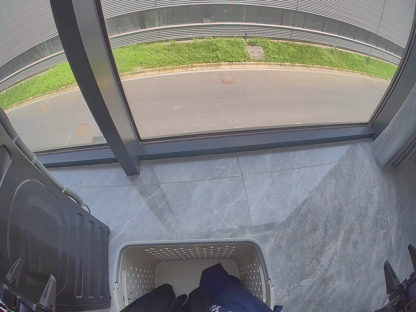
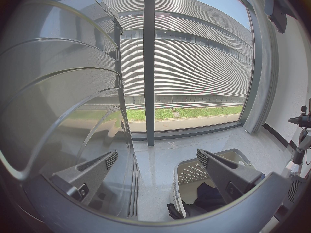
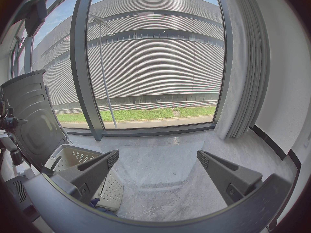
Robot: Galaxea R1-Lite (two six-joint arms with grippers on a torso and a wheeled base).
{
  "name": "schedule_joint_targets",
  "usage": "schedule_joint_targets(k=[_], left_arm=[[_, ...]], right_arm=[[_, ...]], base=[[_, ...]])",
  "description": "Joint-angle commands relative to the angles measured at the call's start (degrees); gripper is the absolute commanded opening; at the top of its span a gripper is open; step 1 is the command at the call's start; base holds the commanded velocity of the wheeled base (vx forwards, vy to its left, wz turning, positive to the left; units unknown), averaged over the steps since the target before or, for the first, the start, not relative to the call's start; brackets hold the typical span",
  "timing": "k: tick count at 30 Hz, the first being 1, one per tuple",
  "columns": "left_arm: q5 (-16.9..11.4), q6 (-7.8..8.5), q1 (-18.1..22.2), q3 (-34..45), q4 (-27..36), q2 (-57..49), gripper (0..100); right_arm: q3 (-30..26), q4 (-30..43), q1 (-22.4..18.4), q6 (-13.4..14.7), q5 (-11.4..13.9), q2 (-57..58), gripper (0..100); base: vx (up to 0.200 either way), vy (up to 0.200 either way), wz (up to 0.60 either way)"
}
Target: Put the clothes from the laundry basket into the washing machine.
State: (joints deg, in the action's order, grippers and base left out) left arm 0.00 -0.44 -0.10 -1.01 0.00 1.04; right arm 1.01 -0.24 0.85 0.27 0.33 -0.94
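A cream laundry basket (image 1: 190,251) stands on the floor at the bottom centre of the head view, holding dark navy and black clothes (image 1: 216,291). The grey side panel of the washing machine (image 1: 47,239) rises just to its left. My left gripper (image 1: 32,284) hangs open in front of that panel, empty; its wrist view shows the basket (image 2: 188,175) and clothes (image 2: 207,198) between and beyond its fingers (image 2: 226,175). My right gripper (image 1: 401,274) is open at the bottom right, off to the side of the basket (image 3: 81,160), over bare floor.
Grey marble floor tiles (image 1: 260,196) stretch to a floor-to-ceiling window (image 1: 242,66) with a thick dark mullion (image 1: 99,87). A pale curtain (image 1: 396,135) hangs at the right wall. A corrugated hose (image 1: 39,165) runs along the machine's back.
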Motion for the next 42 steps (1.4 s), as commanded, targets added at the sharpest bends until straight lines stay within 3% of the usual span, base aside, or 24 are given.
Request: schedule_joint_targets(k=[1, 28, 42], left_arm=[[0.00, 0.00, 0.01, 1.01, 0.00, -0.77, 100], [0.00, 0.00, 0.01, 1.01, 0.00, -0.77, 100], [0.00, 0.00, 0.01, 1.01, 0.00, -0.77, 100]], right_arm=[[-1.01, -0.02, 0.03, 0.00, 0.02, 0.94, 100], [-1.01, -0.02, 0.03, 0.00, 0.02, 0.94, 100], [-1.01, -0.02, 0.03, 0.00, 0.02, 0.94, 100]], base=[[0.000, 0.000, 0.00], [0.000, 0.000, 0.00], [-0.200, 0.000, 0.00]])
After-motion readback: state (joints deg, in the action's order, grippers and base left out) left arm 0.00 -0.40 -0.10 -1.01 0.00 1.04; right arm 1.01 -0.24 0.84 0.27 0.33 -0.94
